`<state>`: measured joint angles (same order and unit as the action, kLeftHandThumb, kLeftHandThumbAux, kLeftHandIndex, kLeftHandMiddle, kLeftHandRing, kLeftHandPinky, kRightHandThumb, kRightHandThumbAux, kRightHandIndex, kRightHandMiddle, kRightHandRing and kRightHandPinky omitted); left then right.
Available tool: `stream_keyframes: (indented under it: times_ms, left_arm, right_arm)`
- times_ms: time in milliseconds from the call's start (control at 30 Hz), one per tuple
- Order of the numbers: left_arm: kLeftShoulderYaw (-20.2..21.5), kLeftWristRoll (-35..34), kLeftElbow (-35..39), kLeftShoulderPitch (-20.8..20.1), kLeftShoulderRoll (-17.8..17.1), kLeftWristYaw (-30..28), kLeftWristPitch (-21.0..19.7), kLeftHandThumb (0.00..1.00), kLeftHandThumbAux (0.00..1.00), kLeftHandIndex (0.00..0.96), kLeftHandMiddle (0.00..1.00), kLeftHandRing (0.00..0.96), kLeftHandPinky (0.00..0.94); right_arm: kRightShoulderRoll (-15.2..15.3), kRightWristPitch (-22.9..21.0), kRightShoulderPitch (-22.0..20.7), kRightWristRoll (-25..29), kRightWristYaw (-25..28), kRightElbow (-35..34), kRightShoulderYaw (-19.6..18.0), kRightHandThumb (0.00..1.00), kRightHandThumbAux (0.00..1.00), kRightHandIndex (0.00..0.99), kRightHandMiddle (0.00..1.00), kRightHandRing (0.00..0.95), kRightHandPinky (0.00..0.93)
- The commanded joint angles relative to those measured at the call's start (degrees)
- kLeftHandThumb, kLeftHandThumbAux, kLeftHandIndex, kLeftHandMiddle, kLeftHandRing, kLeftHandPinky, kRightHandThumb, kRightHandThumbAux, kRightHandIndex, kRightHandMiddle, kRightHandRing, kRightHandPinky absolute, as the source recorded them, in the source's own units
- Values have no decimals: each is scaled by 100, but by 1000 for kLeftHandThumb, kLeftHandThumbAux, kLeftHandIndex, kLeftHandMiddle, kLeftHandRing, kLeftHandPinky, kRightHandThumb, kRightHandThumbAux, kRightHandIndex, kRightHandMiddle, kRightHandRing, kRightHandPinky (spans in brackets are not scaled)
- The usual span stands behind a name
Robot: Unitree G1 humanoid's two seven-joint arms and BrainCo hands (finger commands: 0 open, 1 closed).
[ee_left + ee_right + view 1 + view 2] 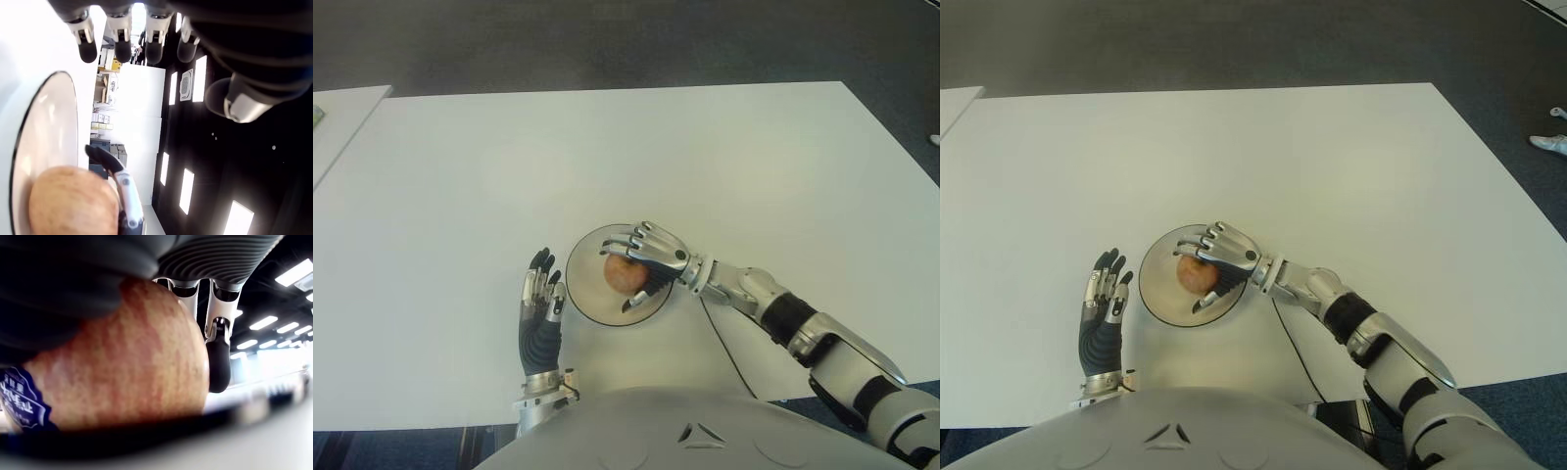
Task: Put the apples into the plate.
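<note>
Right hand [649, 257] is curled over the apple [625, 275], fingers [218, 357] wrapped around it, grasping it above the plate [587, 294] on the table [705, 166]. Left hand [540, 313] shows just left of the plate, fingers extended, holding nothing.

White table [724, 157] is bare all around, open approach from far side and both flanks. Only clutter sits near the front edge: plate [590, 297] with apple [624, 275] in it, right hand [651, 257] curled over the apple and covering the plate's right side. Left hand [540, 311] sits just beside the plate's left rim, narrow gap there.
</note>
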<state>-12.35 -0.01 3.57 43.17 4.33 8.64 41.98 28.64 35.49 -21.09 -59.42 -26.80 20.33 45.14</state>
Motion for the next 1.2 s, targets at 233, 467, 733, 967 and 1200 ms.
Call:
stream_keyframes:
  times_ms: [233, 467, 733, 967, 1200]
  left_arm:
    - [-82, -23, -31, -26, 259, 44, -66, 114, 469, 18, 0, 0, 11]
    - [-57, 5, -41, -25, 284, 100, -171, 99, 466, 16, 0, 0, 8]
    - [92, 192, -261, -148, 278, 239, -84, 85, 457, 17, 0, 0, 2]
    - [137, 281, -421, -267, 233, 293, 0, 74, 446, 11, 0, 0, 8]
    - [137, 252, -498, -342, 262, 305, 80, 77, 442, 11, 0, 0, 10]
  right_arm:
    - [444, 162, 244, 135, 861, -351, -261, 41, 254, 1, 1, 0, 0]
    - [462, 405, 372, 441, 810, -513, -574, 59, 220, 0, 0, 0, 0]
    - [439, 578, 517, 664, 806, -698, -937, 71, 201, 0, 0, 0, 0]
    - [371, 719, 516, 835, 903, -661, -1143, 75, 187, 0, 0, 0, 0]
    - [329, 761, 562, 1107, 1194, -674, -1304, 92, 185, 0, 0, 0, 0]
